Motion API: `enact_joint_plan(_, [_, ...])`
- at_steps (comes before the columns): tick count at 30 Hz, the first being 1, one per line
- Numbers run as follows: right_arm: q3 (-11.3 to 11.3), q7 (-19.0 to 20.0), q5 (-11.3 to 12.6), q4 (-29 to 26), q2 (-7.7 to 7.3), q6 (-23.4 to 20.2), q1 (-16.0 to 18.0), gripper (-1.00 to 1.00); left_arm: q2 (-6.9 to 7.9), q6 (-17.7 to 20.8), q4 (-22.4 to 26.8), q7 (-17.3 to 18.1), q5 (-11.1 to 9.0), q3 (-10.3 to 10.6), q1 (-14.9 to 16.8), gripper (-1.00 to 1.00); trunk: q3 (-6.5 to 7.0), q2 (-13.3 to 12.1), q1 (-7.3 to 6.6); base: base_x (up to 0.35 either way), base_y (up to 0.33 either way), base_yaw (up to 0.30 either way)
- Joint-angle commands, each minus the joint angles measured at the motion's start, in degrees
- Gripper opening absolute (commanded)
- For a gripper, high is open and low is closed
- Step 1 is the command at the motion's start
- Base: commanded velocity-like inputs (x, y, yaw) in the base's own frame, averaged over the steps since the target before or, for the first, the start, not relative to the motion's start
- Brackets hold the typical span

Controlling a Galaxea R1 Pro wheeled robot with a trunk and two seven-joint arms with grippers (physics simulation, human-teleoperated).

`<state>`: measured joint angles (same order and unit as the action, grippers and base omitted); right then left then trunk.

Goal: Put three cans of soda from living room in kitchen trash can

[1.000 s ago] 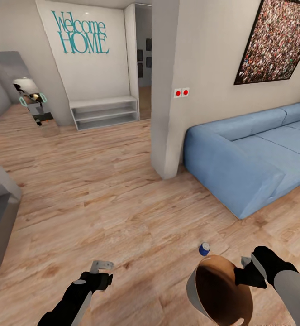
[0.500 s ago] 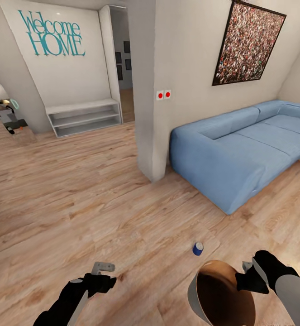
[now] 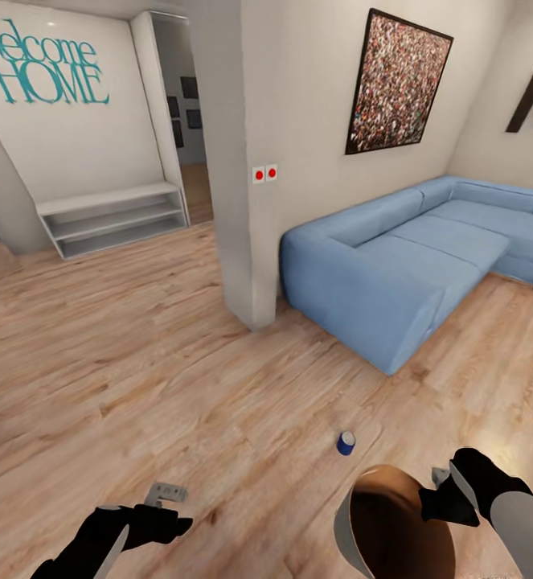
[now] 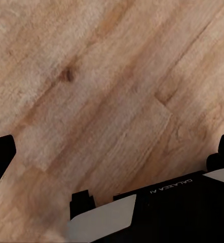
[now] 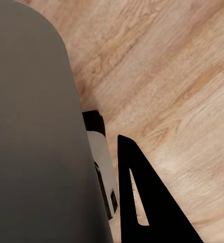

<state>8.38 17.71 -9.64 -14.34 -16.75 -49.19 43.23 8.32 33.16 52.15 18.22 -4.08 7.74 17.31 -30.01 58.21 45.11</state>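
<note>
The tash can [image 3: 343, 524], grey outside and glossy brown inside, hangs tilted at the lower right of the head view. My right gripper [image 3: 435, 485] is shut on its far rim. In the right wrist view the bin's grey wall [image 5: 31, 126] stands close beside one black finger [image 5: 145, 202]. My left gripper [image 3: 166, 493] hovers low over the wood floor, open, with nothing between its fingers [image 4: 1, 161]. The living room's blue sectional sofa [image 3: 395, 257] lies ahead on the right. One can of soda is in view.
A small blue can [image 3: 346, 442] lies on the floor just beyond the bin. A white pillar [image 3: 242, 201] with two red buttons stands ahead, left of the sofa. A low white shelf [image 3: 109, 219] sits under the "Welcome HOME" wall at far left.
The whole view has swung to the right: the shelf and the lettering slid left and more of the sofa shows. The bin stays in my right gripper. My left arm sits lower and further left.
</note>
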Motion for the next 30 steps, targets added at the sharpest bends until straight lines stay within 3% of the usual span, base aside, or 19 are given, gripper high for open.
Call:
enact_joint_plan(1, [0.1, 0.0, 0.8, 0.0, 0.01, -0.1, 0.0, -1.0, 0.02, -0.1, -0.1, 0.1, 0.0, 0.0, 0.0, 1.0, 0.05, 0.0, 0.0, 0.15, 0.065, -0.244])
enact_joint_plan(12, [0.1, -0.7, 0.5, -0.1, -0.33, -0.2, -0.1, -1.0, 0.03, -0.5, -0.6, 0.1, 0.2, 0.6, -0.1, 1.0, 0.3, 0.0, 0.0, 0.253, -0.073, -0.13])
enact_joint_plan(26, [0.2, -1.1, 0.7, 0.0, -4.16, -0.2, -1.8, -1.0, -0.29, -0.6, -0.6, -0.3, 0.2, 0.6, -0.1, 1.0, 0.31, 0.0, 0.0, 0.254, -0.196, -0.004])
enact_joint_plan(30, [0.3, -1.1, 0.8, 0.0, -4.34, -0.2, -2.2, -1.0, -0.37, -0.6, -0.6, -0.3, 0.2, 0.6, -0.1, 1.0, 0.41, 0.0, 0.0, 0.152, -0.284, -0.045])
